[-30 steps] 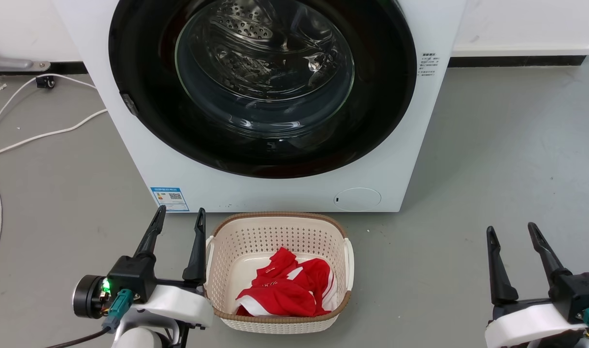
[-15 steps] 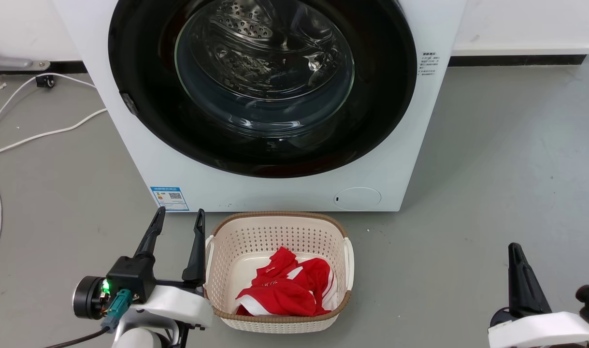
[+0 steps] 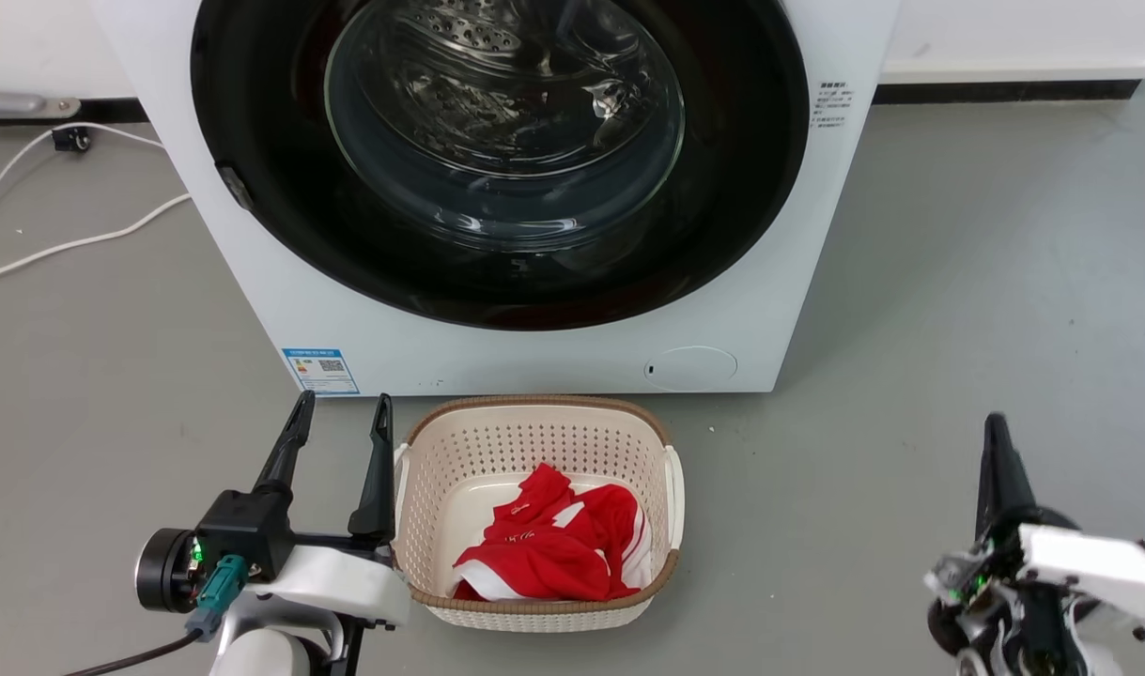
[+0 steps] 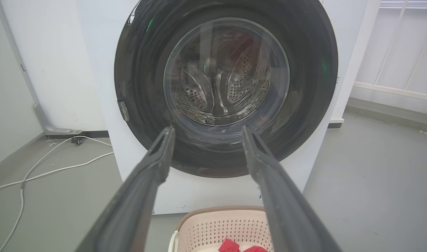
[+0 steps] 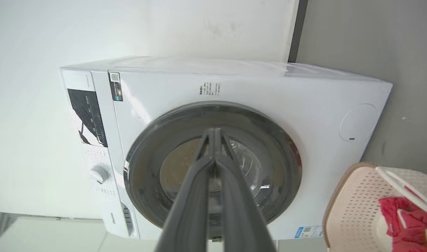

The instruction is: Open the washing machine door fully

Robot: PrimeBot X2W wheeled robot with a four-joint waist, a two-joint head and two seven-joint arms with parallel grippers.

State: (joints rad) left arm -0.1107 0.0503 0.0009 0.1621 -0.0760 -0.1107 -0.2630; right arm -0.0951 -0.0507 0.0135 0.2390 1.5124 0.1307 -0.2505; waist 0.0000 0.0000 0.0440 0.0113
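Two grippers show in the head view. The left gripper (image 3: 342, 413) is at 7 o'clock with its fingers apart, beside a cream perforated plastic basket (image 3: 534, 413). The right gripper (image 3: 995, 427) is at 5 o'clock. At 12 o'clock the large round glossy black washing machine door (image 3: 741, 188) lies closed against the white box-shaped washing machine (image 3: 534, 361).

In the left wrist view, the spread fingers frame the door's lower half.

In the right wrist view, the fingers are pressed together, with their tips over the door's centre.

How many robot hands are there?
2. The left gripper is at the lower left of the head view, open, beside the basket; the right gripper is at the lower right, shut.
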